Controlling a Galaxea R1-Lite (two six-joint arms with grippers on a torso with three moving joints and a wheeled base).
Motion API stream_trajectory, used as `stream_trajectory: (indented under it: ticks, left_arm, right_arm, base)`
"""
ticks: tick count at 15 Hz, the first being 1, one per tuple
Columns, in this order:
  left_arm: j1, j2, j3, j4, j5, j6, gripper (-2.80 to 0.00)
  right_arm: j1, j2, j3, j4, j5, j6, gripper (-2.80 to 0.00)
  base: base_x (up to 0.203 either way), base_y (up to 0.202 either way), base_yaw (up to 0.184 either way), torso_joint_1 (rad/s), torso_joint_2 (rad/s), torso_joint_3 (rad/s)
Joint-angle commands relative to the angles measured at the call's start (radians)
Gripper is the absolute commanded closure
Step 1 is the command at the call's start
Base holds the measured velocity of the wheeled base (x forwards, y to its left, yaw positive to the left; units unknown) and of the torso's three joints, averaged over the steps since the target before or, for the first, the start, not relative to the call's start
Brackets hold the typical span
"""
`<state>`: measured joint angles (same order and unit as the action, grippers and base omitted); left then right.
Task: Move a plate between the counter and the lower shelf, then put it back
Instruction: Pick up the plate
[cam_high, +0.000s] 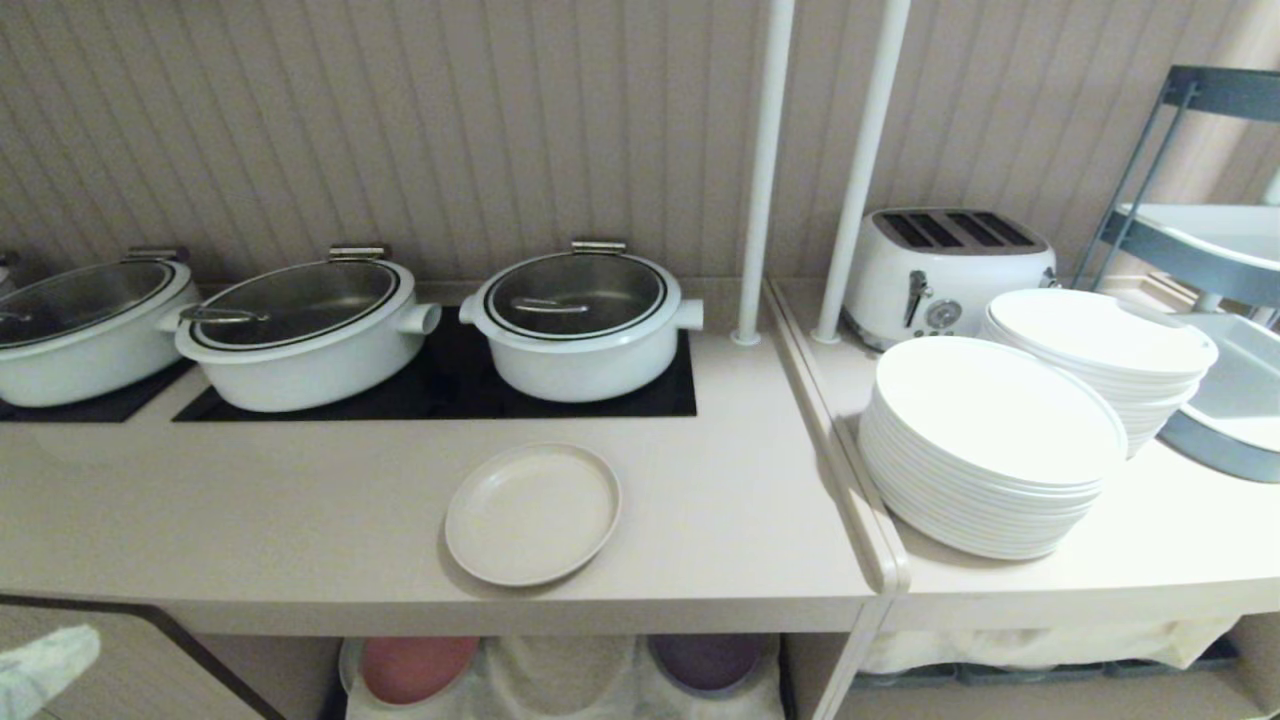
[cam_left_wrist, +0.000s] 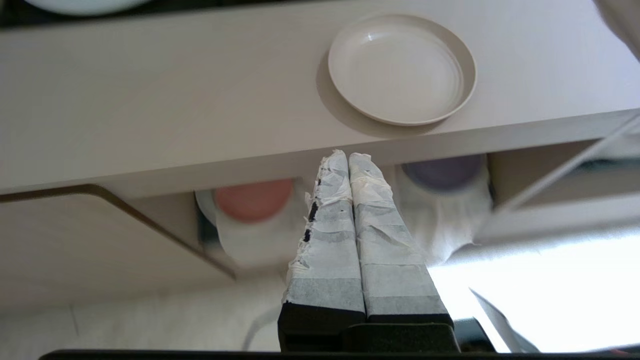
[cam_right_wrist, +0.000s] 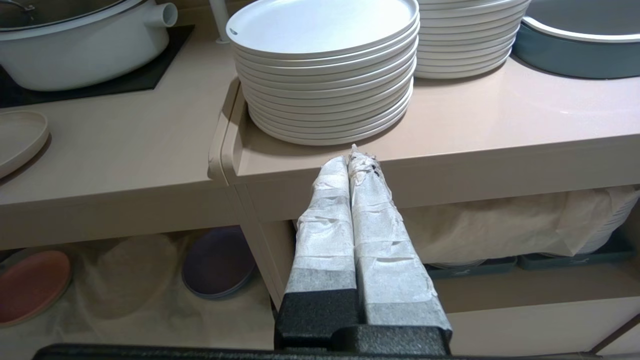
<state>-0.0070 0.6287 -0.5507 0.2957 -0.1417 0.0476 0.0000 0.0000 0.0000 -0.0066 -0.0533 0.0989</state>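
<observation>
**Left arm lining up on the plate, nothing picked up so far**

I am looking at the small round matte cream-beige plate (cam_high: 532, 513), which is sitting flat on the long pale beige tabletop (cam_high: 250, 520), near its front edge and at about 6 o'clock from the nearest white pot (cam_high: 580, 325). Nothing is touching it.

I am reading this as the opening step: the reach toward the plate. My left gripper (cam_left_wrist: 348, 159) is hanging in front of and below the tabletop's front edge, its tape-wrapped fingers (cam_left_wrist: 330, 235) pressed together and holding nothing; the plate is lying at roughly 1 o'clock from the tips in the left wrist view. My right gripper (cam_right_wrist: 354, 157) is parked with its fingers likewise together and empty, pointing at the edge of the neighbouring lower surface under the stacked white plates (cam_high: 990, 450).

Next, I judge, the left fingers will need parting, lifting above the edge and closing on the plate's low rim; the rim is shallow, so a slip is the risk. The lower shelf (cam_high: 560, 675), cloth-lined, is lying right under the plate.

Counting: one cream plate, three lidded white pots, two stacks of glossy white plates, one white toaster (cam_high: 945, 265), one pink plate (cam_high: 415, 668) and one purple plate (cam_high: 708, 662) on the shelf.
</observation>
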Motion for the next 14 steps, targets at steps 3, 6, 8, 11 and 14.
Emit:
stream_trajectory:
  ticks: [3,6,8,11,14]
  left_arm:
    - [-0.002,0.356,-0.260,0.264,-0.004,-0.028,0.00]
    - [-0.002,0.537,-0.362,0.354,-0.014,-0.059,0.00]
    - [-0.010,0.643,-0.392,0.368,-0.015,-0.065,0.00]
    - [-0.053,0.789,-0.438,0.372,-0.009,-0.097,0.00]
    - [-0.145,0.918,-0.488,0.363,0.070,-0.172,0.00]
  right_arm:
    - [0.000,0.000,0.000,-0.001,0.000,0.001,0.00]
    - [0.000,0.000,0.000,-0.001,0.000,0.001,0.00]
    - [0.000,0.000,0.000,-0.001,0.000,0.001,0.00]
    - [0.000,0.000,0.000,0.000,0.000,0.001,0.00]
    - [0.000,0.000,0.000,0.000,0.000,0.001,0.00]
  base:
    - [0.000,0.000,0.000,0.000,0.00,0.000]
    - [0.000,0.000,0.000,0.000,0.00,0.000]
    - [0.000,0.000,0.000,0.000,0.00,0.000]
    - [0.000,0.000,0.000,0.000,0.00,0.000]
    - [0.000,0.000,0.000,0.000,0.00,0.000]
